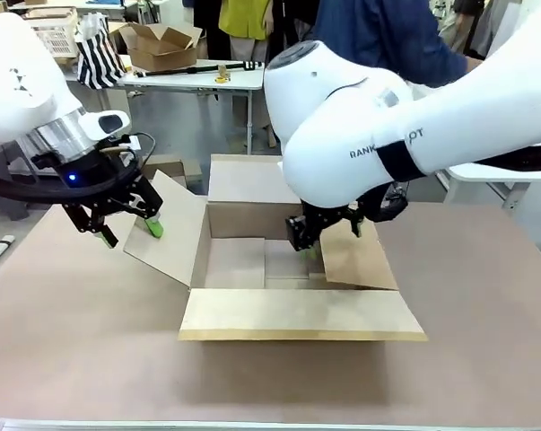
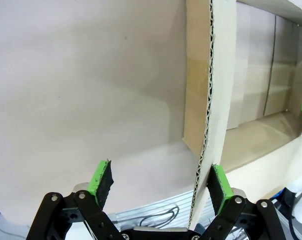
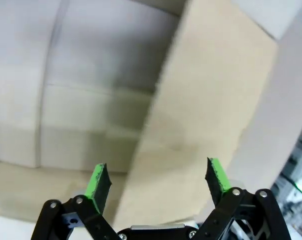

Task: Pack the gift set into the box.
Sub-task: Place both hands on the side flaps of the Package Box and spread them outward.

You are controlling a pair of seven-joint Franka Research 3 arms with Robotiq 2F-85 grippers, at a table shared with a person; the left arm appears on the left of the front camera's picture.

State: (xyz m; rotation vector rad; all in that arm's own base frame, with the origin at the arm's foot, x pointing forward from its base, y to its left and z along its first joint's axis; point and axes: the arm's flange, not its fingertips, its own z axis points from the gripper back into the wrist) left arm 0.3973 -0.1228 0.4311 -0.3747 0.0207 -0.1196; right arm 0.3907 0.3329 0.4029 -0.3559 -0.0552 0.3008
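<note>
The box (image 1: 297, 314) is plain brown cardboard, its cut edge showing a wavy corrugated pattern. The table (image 1: 73, 350) is dull pinkish brown. The left arm (image 1: 19, 72) and right arm (image 1: 360, 126) are white. The left gripper (image 2: 160, 170) and right gripper (image 3: 156, 170) are black with bright green pads (image 2: 98, 180). A far bag (image 1: 100, 56) has black-and-white stripes

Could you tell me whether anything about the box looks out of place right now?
On the box, the right flap leans inward over the opening, while the other three splay outward; the open right pincer sits at its edge.
</note>
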